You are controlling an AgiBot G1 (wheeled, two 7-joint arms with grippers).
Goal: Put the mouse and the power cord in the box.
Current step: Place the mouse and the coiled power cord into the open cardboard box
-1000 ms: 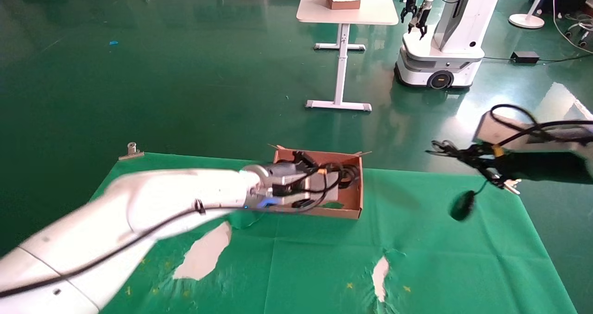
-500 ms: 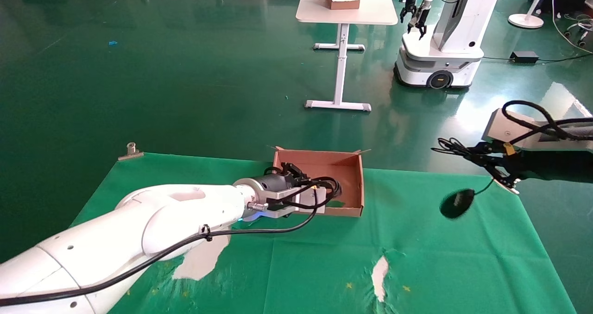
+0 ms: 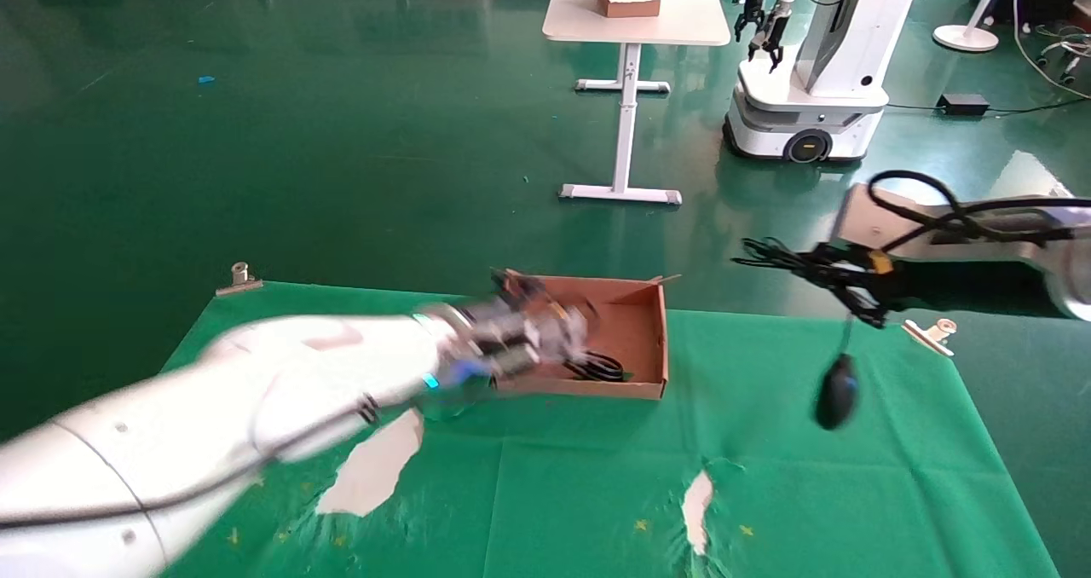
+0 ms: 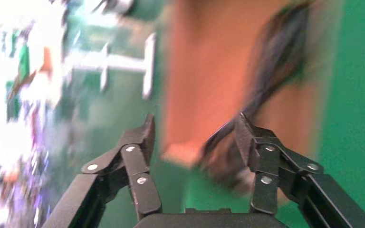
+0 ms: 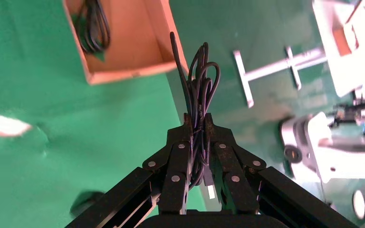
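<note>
The box [image 3: 635,326] sits at the far middle of the green table [image 3: 767,493]. The power cord [image 3: 599,365] lies coiled inside it by the near wall, also visible in the right wrist view [image 5: 94,28]. My left gripper [image 3: 533,322] hovers open over the box's left end, blurred by motion; in its wrist view [image 4: 195,135] the box [image 4: 204,71] and cord [image 4: 275,71] lie just beyond the fingers. My right gripper [image 3: 844,275] is raised to the right of the box, shut on the mouse's bundled thin wire [image 5: 197,85]. The mouse [image 3: 835,390] dangles below it.
Metal clips [image 3: 243,278] [image 3: 929,332] hold the cloth at the far table corners. The cloth is torn in two pale patches [image 3: 375,467] [image 3: 699,501] near the front. Beyond the table stand a white desk [image 3: 635,24] with a smaller box and another robot [image 3: 810,66].
The left gripper has opened over the box, leaving the power cord inside. The right gripper has moved left toward the box, and the hanging mouse swings below it.
</note>
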